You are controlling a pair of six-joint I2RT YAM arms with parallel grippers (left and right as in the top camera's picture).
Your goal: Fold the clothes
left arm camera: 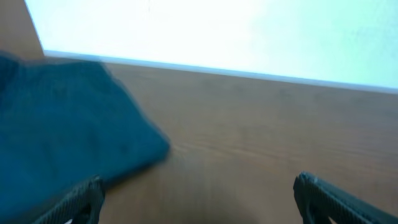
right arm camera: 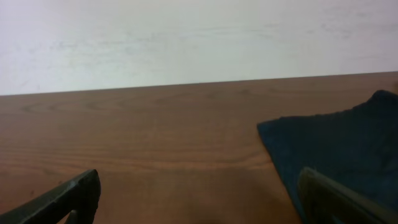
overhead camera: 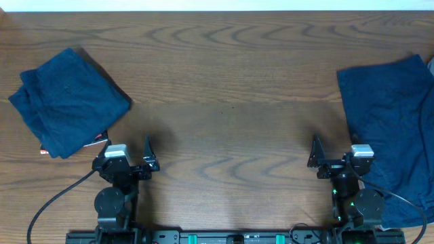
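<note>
Overhead: left hand (overhead camera: 150, 154) spread wide, near the folded garment (overhead camera: 68, 102); right hand (overhead camera: 314, 152) spread too, beside the flat garment (overhead camera: 390, 129) on the surface (overhead camera: 230, 102).

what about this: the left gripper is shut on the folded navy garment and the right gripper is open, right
Not quite. The left gripper is open and holds nothing; the folded navy garment lies loose to its left, as the left wrist view shows. The right gripper is open.
</note>
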